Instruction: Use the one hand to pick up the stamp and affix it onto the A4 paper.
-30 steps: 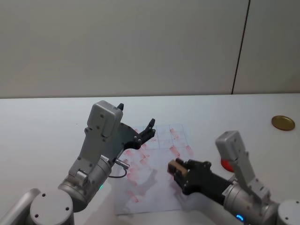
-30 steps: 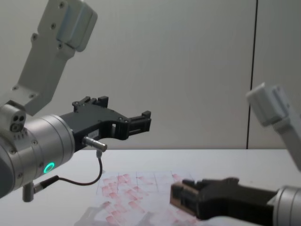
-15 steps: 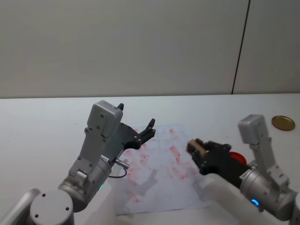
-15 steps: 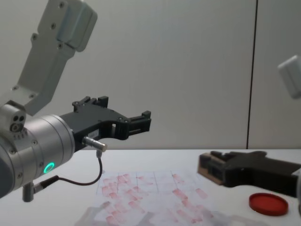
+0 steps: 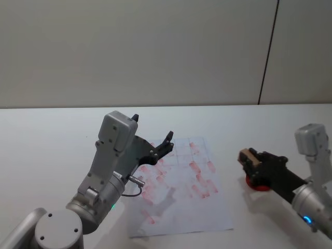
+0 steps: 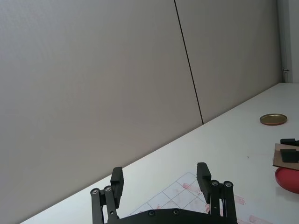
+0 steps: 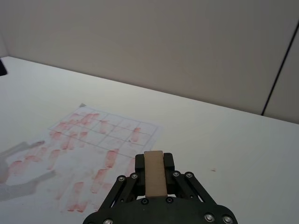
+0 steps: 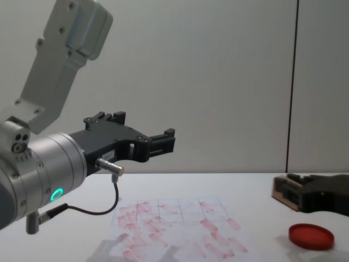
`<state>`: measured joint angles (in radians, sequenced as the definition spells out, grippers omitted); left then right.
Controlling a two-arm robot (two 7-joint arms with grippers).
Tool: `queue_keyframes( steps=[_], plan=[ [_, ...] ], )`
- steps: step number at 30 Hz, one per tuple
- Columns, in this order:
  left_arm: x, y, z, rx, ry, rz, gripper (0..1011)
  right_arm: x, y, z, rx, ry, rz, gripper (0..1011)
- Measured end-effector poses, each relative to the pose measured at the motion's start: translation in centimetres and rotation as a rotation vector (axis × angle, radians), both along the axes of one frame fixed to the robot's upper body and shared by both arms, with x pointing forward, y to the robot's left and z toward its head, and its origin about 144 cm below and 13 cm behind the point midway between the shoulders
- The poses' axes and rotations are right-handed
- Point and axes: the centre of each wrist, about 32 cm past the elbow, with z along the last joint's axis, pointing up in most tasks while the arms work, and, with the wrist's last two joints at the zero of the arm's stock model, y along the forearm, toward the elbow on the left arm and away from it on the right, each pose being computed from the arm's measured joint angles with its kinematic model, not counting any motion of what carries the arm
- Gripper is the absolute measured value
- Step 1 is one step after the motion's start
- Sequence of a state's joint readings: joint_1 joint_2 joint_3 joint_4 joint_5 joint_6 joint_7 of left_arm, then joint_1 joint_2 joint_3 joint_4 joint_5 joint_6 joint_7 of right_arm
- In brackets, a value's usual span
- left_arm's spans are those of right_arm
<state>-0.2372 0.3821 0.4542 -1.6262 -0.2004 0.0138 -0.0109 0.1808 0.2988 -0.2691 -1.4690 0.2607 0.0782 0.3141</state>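
Rightward off the A4 paper [image 5: 179,187] swung the right gripper [image 5: 248,157] — pinching the stamp [image 7: 154,173].

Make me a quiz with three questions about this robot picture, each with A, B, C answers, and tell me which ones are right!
1. Where is the stamp?
A. flat on the paper
B. held by the right gripper, above the ink pad
C. on the floor

2. What colour is the ink pad?
A. red
B. blue
C. green

3. How is the left gripper?
A. holding a pen
B. shut on the stamp
C. open and empty

Answers: 1 B, the wooden block sits between the black fingers. 2 A, the disc is red. 3 C, its fingers stand apart over the A4 paper.
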Motion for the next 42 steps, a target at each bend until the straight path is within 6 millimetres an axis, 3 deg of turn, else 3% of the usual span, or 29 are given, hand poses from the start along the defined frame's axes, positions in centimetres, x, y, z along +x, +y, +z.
queue_keyframes(
  steps=[19,42],
  plan=[
    [0.0,0.0,0.0,0.000,0.000,0.000,993,0.1,-2.5,-1.5,0.009,0.033,-0.088,217],
    [0.0,0.0,0.0,0.000,0.000,0.000,993,0.9,-2.2,-3.0,0.023,0.064,-0.083,217]
  ],
)
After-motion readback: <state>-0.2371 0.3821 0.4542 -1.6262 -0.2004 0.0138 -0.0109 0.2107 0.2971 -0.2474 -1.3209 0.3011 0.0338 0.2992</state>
